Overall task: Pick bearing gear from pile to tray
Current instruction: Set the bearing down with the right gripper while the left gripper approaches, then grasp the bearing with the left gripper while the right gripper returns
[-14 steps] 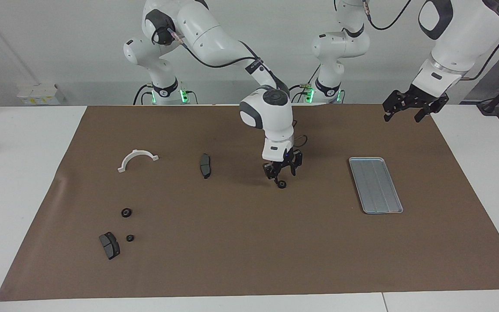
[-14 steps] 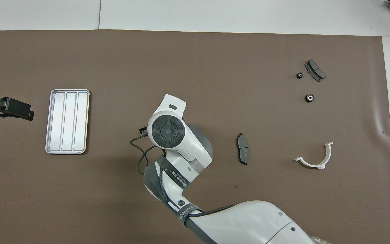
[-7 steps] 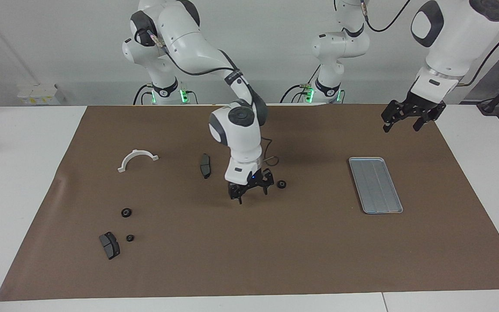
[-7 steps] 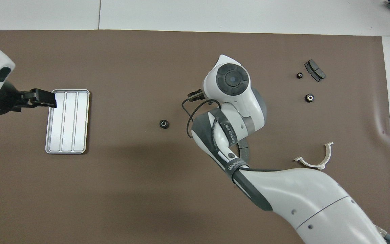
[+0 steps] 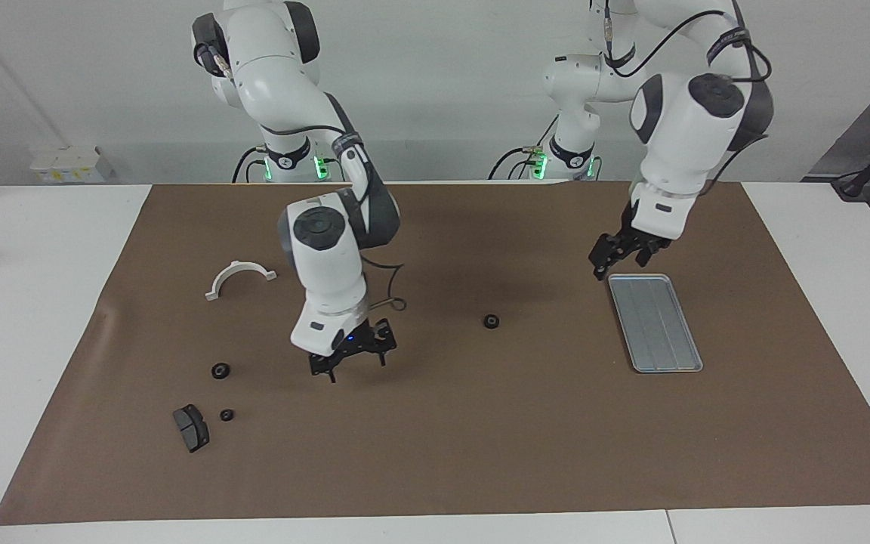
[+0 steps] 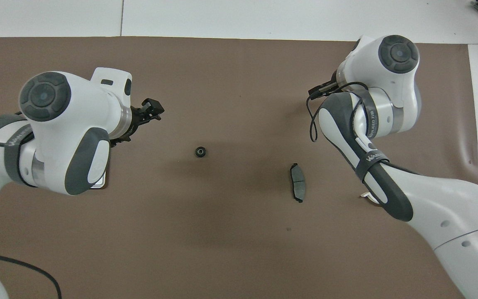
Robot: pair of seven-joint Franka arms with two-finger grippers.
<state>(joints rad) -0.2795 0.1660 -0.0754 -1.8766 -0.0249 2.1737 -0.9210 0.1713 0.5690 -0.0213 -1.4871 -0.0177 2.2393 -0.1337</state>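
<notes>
**Three gears on the mat, none in the tray**

Count, facing view: three small black gears, one dark grey pad, one white half-ring bracket [image 5: 239, 278], one tray [image 5: 655, 323].

Gears: one lone gear [image 5: 491, 321] lies on the brown mat [image 5: 435, 453] near mid-surface, between the two arms and well apart from the tray. The other two sit toward the right arm's end: a larger gear [image 5: 220, 370] and a smaller gear [image 5: 227, 415], the smaller one farther from the robots and just beside a pad [image 5: 191, 428]. The second pad [image 6: 298, 188] shows only in the overhead view; in the facing view the right arm stands in front of it.

Tray: silver-grey, ridged, toward the left arm's end, with nothing in it.

Right hand [image 5: 352, 358]: low over bare mat, between the lone gear and the pile, fingers spread, holding nothing. Left hand [image 5: 619, 257]: raised over the mat beside the tray, near its end farthest from the robots; fingers look parted, nothing between them.

View differences: overhead shows the lone gear [image 6: 200, 152] in the clear and the left hand [image 6: 145, 114] tip, but the left arm covers nearly all of the tray, leaving one corner [image 6: 100, 186]. The right arm's bulk hides the pile's two gears, one pad, part of the right hand and all but a sliver of the bracket. The facing view shows all of those.
</notes>
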